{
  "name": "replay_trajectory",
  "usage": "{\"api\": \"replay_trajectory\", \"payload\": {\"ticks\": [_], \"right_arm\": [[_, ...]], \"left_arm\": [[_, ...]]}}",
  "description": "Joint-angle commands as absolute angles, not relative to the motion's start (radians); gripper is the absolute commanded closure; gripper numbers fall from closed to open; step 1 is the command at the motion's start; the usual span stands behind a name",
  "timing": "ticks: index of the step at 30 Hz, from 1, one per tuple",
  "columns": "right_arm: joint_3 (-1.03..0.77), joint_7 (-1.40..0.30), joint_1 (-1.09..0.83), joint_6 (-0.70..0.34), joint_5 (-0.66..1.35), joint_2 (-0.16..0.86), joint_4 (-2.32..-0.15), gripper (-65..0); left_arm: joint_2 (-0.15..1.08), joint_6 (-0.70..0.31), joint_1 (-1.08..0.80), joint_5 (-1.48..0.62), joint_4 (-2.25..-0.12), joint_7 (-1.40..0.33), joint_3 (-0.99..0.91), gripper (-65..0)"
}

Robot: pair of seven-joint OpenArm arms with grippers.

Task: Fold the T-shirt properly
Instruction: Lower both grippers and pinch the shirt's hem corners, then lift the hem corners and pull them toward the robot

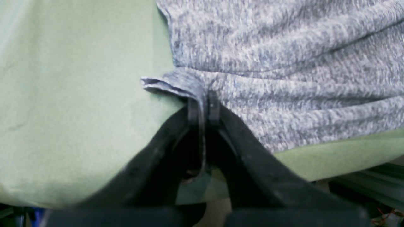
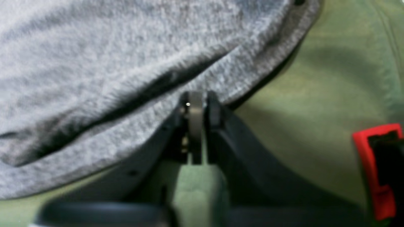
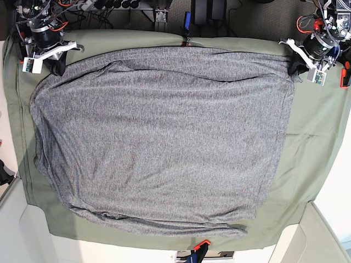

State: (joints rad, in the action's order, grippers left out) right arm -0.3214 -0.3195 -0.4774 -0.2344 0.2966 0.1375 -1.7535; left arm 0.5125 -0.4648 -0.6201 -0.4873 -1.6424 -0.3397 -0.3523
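Both end effectors, left (image 1: 203, 105) & right (image 2: 195, 107), were clamped on T-shirt (image 3: 159, 137) far corners; should've lifted evenly, w/ steady tension, toward near hem.

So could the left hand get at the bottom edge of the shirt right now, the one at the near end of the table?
Probably not as things stand. The left hand is shut on a far corner of the T-shirt, which lies spread between it and that edge. It would likely have to let go first.

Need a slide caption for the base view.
Both grippers, left and right, pinch far corners of the spread grey T-shirt on the green table cloth.
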Motion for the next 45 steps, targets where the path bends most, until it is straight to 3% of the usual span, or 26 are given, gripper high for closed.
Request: {"api": "replay_trajectory", "payload": {"ticks": [1,5,9,10,12,17,21,23,27,29,31,34,45], "right_arm": [[-0.328,-0.296,-0.470,-0.231,0.289,0.140,-1.768,0.0],[-0.329,-0.297,-0.469,-0.231,0.237,0.113,-1.768,-0.3],[-0.348,-0.367,-0.472,-0.193,0.299,0.081,-1.779,-25.5],[-0.361,-0.394,-0.472,-0.165,0.333,0.067,-1.787,-29.8],[-0.392,-0.429,-0.472,-0.144,0.353,0.038,-1.799,-32.2],[-0.441,-0.430,-0.465,-0.143,0.408,-0.014,-1.799,-32.2],[-0.440,-0.431,-0.433,-0.142,0.407,-0.019,-1.792,-32.2],[-0.440,-0.447,-0.420,-0.142,0.400,-0.019,-1.791,-32.1],[-0.440,-0.446,-0.418,-0.141,0.388,-0.019,-1.791,-29.3],[-0.440,-0.446,-0.418,-0.141,0.349,-0.019,-1.791,-16.9],[-0.440,-0.446,-0.418,-0.147,0.313,-0.018,-1.791,0.0],[-0.447,-0.451,-0.419,-0.213,0.280,-0.016,-1.792,0.0],[-0.543,-0.472,-0.424,-0.222,0.394,-0.017,-1.818,0.0]], "left_arm": [[0.526,-0.468,-0.623,-0.485,-1.652,-0.333,-0.357,0.0],[0.527,-0.469,-0.623,-0.485,-1.652,-0.334,-0.357,0.0],[0.527,-0.469,-0.624,-0.485,-1.652,-0.344,-0.357,0.0],[0.527,-0.469,-0.624,-0.485,-1.652,-0.351,-0.357,0.0],[0.527,-0.468,-0.624,-0.485,-1.652,-0.365,-0.358,-2.1],[0.527,-0.469,-0.624,-0.488,-1.652,-0.365,-0.357,-17.0],[0.527,-0.469,-0.624,-0.490,-1.652,-0.364,-0.357,-17.9],[0.527,-0.484,-0.623,-0.489,-1.652,-0.364,-0.357,-15.4],[0.527,-0.502,-0.623,-0.488,-1.652,-0.363,-0.357,0.0],[0.527,-0.502,-0.623,-0.488,-1.652,-0.363,-0.357,0.0],[0.527,-0.502,-0.625,-0.488,-1.652,-0.364,-0.358,0.0],[0.527,-0.502,-0.635,-0.498,-1.660,-0.363,-0.374,0.0],[0.526,-0.546,-0.794,-0.580,-1.874,-0.345,-0.532,0.0]]}}
